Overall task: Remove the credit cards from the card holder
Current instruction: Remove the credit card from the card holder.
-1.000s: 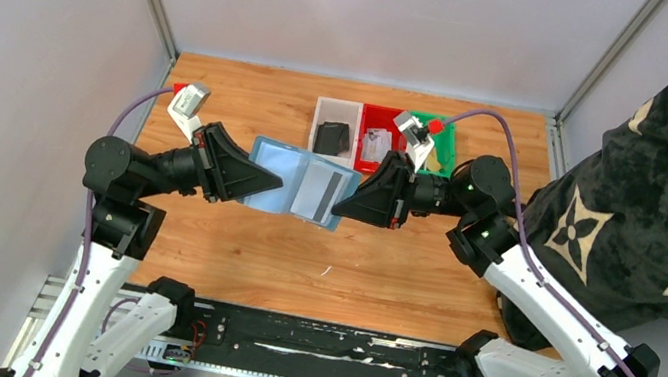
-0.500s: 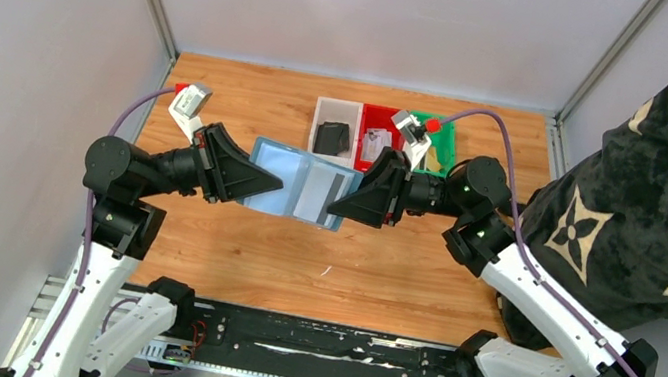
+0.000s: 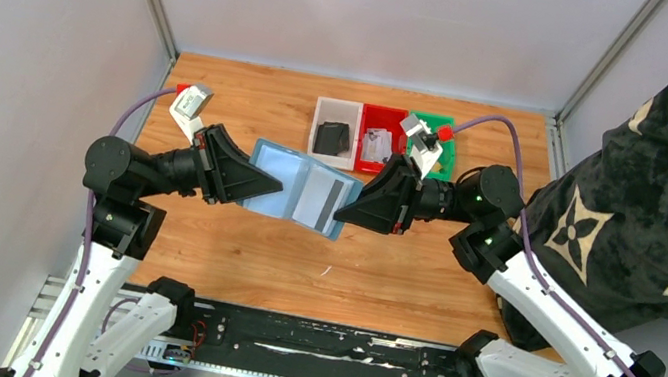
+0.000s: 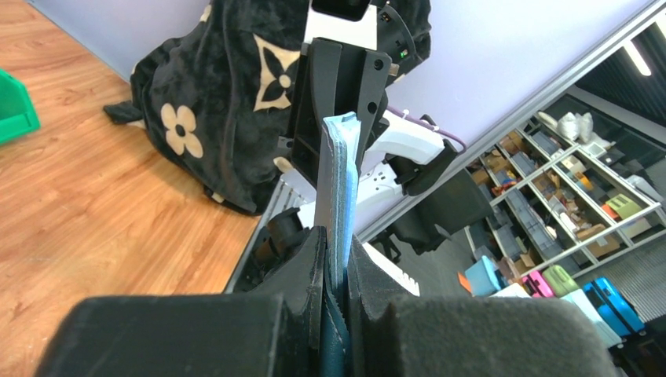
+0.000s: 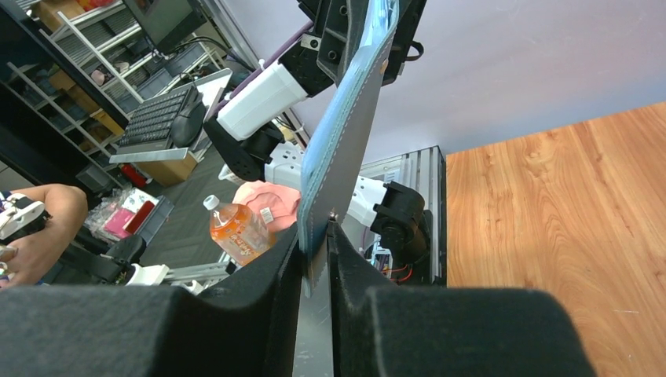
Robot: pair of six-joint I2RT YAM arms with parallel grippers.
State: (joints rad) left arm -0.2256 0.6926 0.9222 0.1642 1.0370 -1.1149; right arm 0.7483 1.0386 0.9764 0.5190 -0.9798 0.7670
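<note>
Since a second back, the right arm has drawn off a little to the right and the card holder (image 3: 285,186) has tipped, its right end sitting slightly nearer than before. It hangs spread open above the wooden surface (image 3: 229,253), strung between both arms. The left fingers (image 3: 248,182) are pinched tight on its left flap. The right fingers (image 3: 358,213) are closed to a narrow gap over its right edge; in my right wrist view a pale grey strip runs between them, and I cannot tell whether that is a card. One credit card (image 3: 316,198) shows pale in the holder's right half, with a dark stripe along its right side.
</note>
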